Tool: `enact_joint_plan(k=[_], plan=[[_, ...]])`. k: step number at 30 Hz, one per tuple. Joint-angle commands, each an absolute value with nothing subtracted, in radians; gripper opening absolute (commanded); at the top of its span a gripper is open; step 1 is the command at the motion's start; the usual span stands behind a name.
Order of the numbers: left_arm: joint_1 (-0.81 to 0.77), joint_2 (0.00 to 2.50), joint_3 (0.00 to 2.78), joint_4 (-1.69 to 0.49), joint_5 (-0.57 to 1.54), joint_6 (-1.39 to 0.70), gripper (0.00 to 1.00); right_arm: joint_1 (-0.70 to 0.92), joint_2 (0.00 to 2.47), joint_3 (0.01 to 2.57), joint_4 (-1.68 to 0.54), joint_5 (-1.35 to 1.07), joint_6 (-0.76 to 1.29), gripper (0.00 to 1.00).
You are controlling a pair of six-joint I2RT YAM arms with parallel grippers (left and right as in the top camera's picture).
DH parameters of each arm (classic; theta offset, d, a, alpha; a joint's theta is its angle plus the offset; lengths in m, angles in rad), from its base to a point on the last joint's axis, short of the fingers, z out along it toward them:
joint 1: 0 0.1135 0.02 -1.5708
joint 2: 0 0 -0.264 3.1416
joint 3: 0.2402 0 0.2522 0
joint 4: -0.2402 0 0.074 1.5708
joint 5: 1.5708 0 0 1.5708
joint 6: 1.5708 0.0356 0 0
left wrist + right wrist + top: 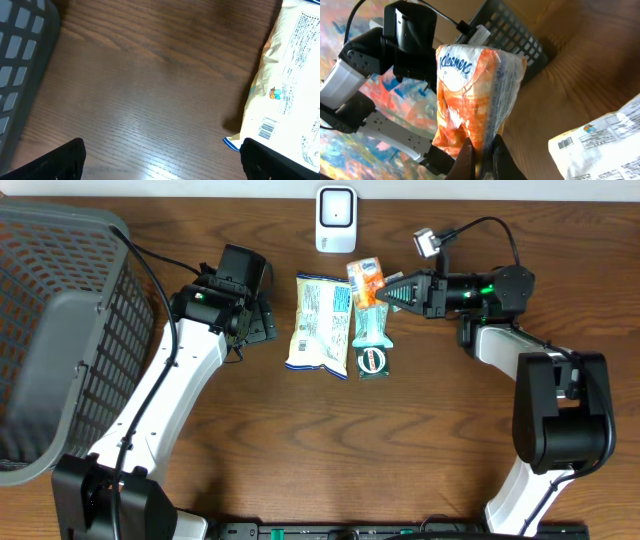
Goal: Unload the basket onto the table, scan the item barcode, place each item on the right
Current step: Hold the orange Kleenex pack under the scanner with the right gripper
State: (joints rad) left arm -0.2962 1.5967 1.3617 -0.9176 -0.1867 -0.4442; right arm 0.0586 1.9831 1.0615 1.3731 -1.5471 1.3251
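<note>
An orange Kleenex tissue pack [366, 280] [470, 95] is held off the table, with my right gripper [386, 293] [484, 155] shut on its lower edge. It hangs just below and to the right of the white scanner [335, 218] at the table's back edge. No barcode shows on the pack in these views. My left gripper [262, 320] [162, 165] stands open over bare wood, with nothing between its fingers. Its right finger [280, 160] is close to the left edge of a white and yellow snack bag [320, 323] [290, 75].
The snack bag's barcode [267, 128] faces up. A teal packet [371, 345] lies right of the bag, under the tissue pack. A large grey mesh basket [50, 330] [20, 60] fills the left side of the table.
</note>
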Motion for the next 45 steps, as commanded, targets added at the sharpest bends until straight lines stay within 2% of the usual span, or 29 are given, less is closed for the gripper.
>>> enact_joint_plan(k=[1, 16, 45], plan=[[-0.295, 1.588, 1.366, -0.923, -0.203, -0.439, 0.98, 0.071, 1.974, 1.066, 1.376, -1.562, 1.332, 0.01], [-0.295, 1.588, 1.366, -0.923, -0.203, -0.439, 0.98, 0.152, 1.974, 1.066, 1.376, -1.562, 1.353, 0.01], [-0.295, 1.588, 1.366, -0.923, -0.203, -0.439, 0.98, 0.152, 1.974, 1.066, 1.376, -1.562, 1.353, 0.01]])
